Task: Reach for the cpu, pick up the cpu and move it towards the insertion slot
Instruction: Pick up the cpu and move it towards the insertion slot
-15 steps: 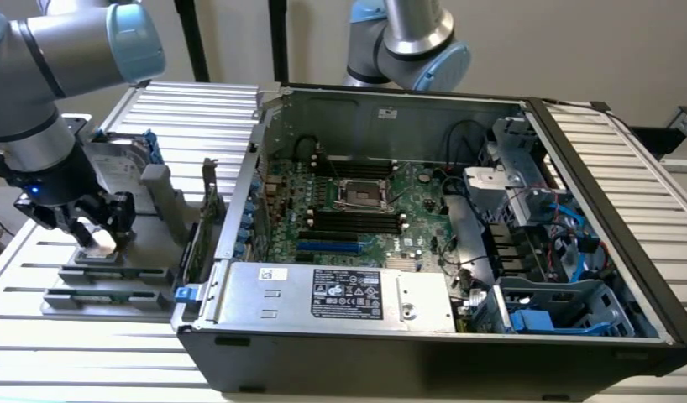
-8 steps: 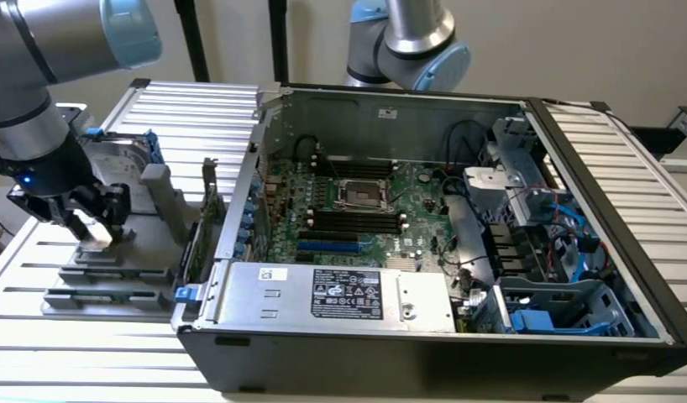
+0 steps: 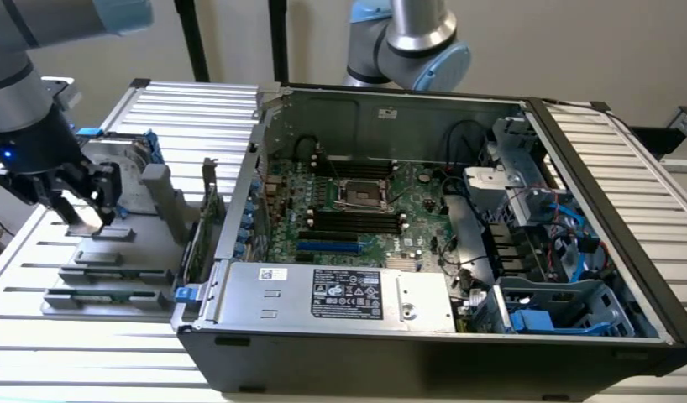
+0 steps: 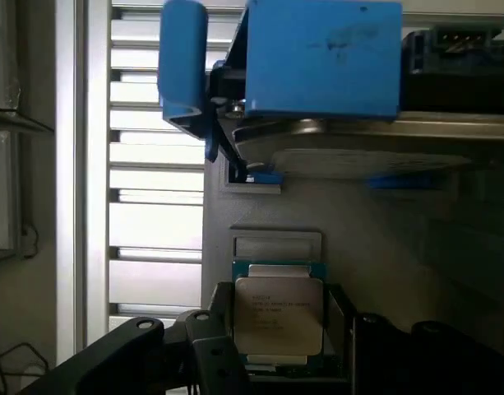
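The cpu (image 4: 278,317), a small square chip with a silvery top, is held between my gripper's fingers, just above a grey holder (image 3: 97,243) on the slatted table, at the exterior view's left. My gripper (image 3: 86,217) hangs low over that holder. In the wrist view my gripper (image 4: 281,346) is closed on the chip, and its dark fingers (image 4: 220,325) hold it by its edges. The insertion slot (image 3: 360,195), a square socket with a shiny frame, sits on the motherboard inside the open computer case (image 3: 433,336), well to the exterior view's right of my gripper.
An upright hard drive with blue rails (image 3: 122,149) stands just behind the holder; its blue rail (image 4: 317,58) is in the wrist view too. Grey fixture blocks (image 3: 155,189) and the case wall (image 3: 226,235) lie between holder and motherboard. A second arm (image 3: 416,42) rises behind the case.
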You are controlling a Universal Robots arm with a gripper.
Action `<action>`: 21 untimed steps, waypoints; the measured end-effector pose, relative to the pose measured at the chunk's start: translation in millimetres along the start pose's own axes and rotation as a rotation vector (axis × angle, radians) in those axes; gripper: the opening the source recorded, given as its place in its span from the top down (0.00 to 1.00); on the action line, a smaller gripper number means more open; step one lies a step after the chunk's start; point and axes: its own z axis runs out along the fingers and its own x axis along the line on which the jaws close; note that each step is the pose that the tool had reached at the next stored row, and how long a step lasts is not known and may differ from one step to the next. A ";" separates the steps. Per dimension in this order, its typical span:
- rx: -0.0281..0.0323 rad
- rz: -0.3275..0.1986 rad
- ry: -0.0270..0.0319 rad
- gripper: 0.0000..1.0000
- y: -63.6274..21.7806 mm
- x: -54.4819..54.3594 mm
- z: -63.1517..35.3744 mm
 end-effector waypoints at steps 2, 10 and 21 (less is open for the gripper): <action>0.0000 0.000 0.0000 0.45 0.2 -0.8 -9.1; -0.0001 0.000 -0.0001 0.45 1.0 -8.6 -45.4; -0.0107 -0.001 0.0001 0.45 0.4 -53.8 -96.0</action>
